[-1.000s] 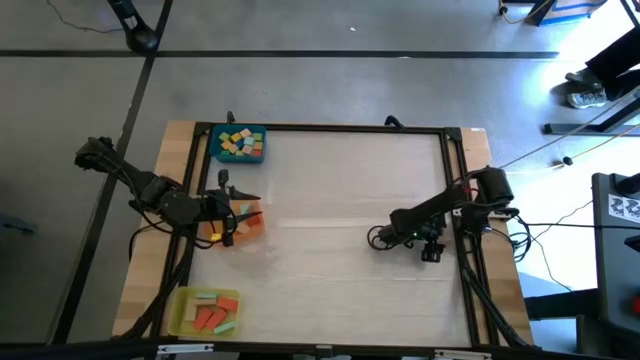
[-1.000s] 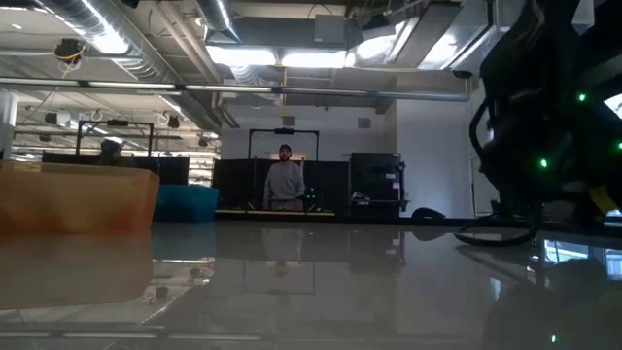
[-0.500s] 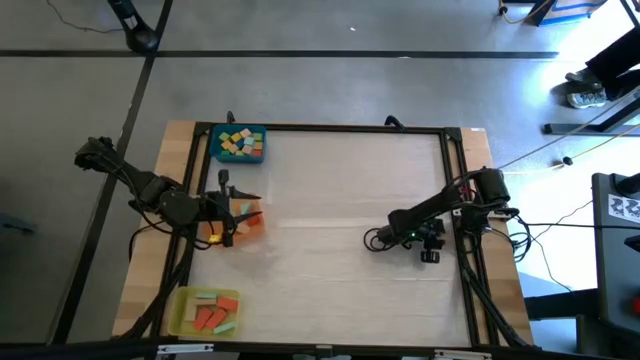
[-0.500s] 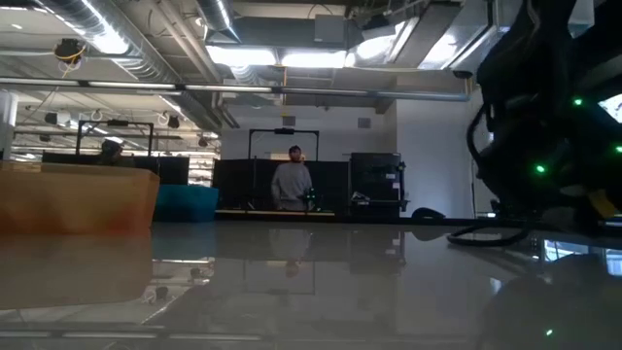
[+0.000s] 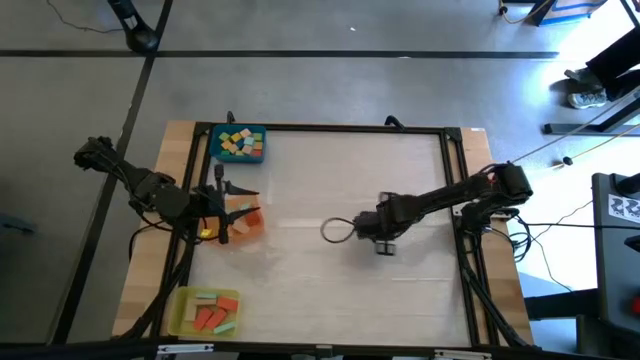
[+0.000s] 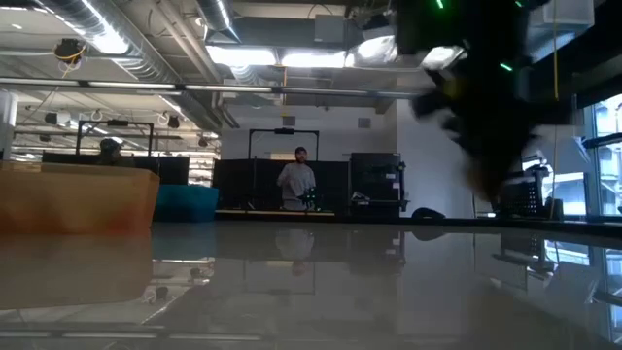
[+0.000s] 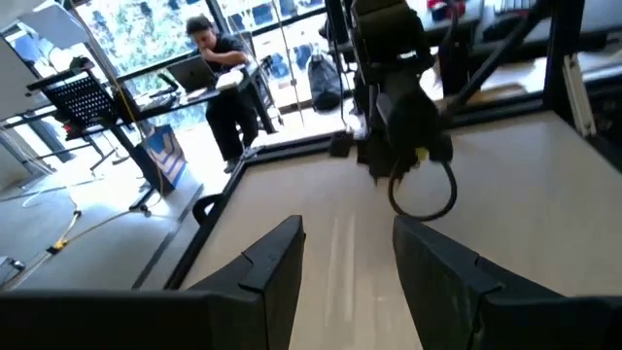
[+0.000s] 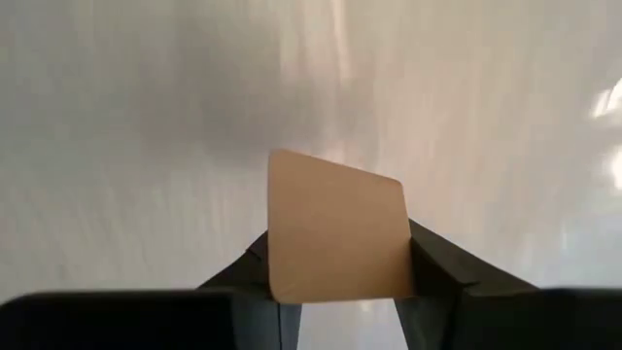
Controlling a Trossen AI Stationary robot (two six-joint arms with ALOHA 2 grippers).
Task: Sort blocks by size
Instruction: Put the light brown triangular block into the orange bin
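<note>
On the table, the big change is my right arm: a second ago it sat folded at the right side, and now it reaches toward the middle of the board. My right gripper has gone from wide to narrow in that time. It now pinches one pale tan block by its sides above bare tabletop. I judge that a block is picked up and on its way to a tray, well short of any of them. My left arm has not shifted. My left gripper hangs over the orange tray at the left edge, fingers apart with nothing between them. Counting down in size: one table and two arms. There are three trays, the blue tray at the far left, the orange one in the middle and the yellow tray nearest. The blue tray holds roughly a dozen small cubes and the yellow one about five longer pieces. I cannot count the orange tray's load under my own gripper.
</note>
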